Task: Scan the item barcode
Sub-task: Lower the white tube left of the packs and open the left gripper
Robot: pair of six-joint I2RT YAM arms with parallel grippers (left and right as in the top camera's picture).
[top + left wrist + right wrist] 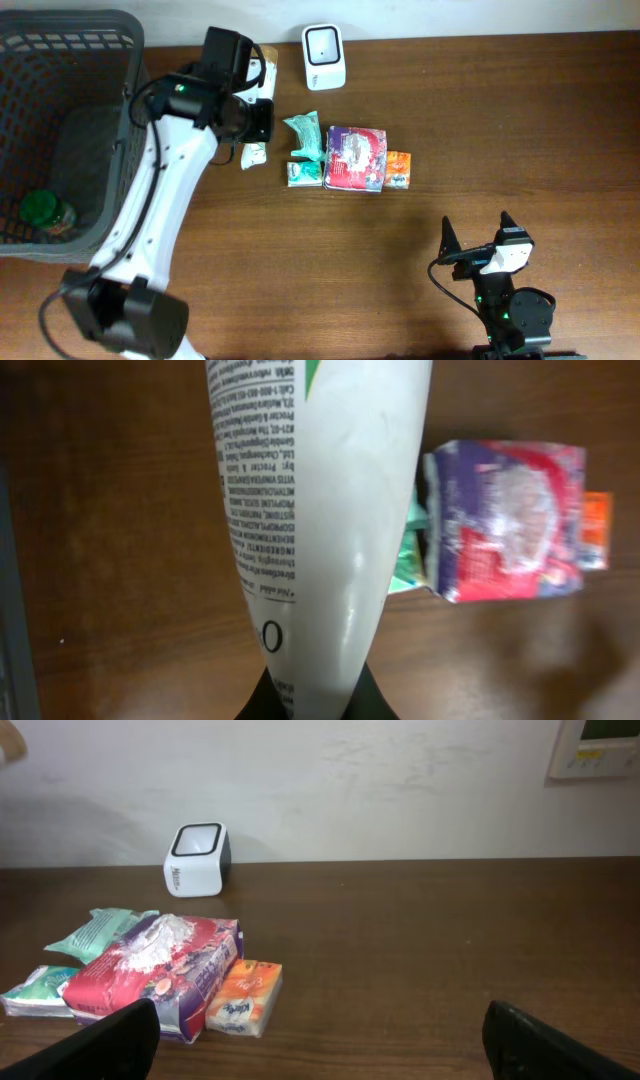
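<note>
Brown wooden table (480,120) carries one white scanner (324,57), one grey basket (60,60) at far left, and four packets (355,158) clustered mid-table. One white tube (320,510), just left of the packets, runs lengthwise far-to-near, clamped in the left gripper (315,705). Near right, the right gripper (320,1045) gapes wide, holding nothing.

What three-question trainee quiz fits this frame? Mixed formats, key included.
1. True or false: the left gripper is shut on the white tube.
2. In the overhead view, on which side of the red-purple pack does the orange pack lie? A: left. B: right. C: on top.
3. Fill in: the right gripper stands ___ and holds nothing.

Key: 1 true; 2 B; 3 open.
</note>
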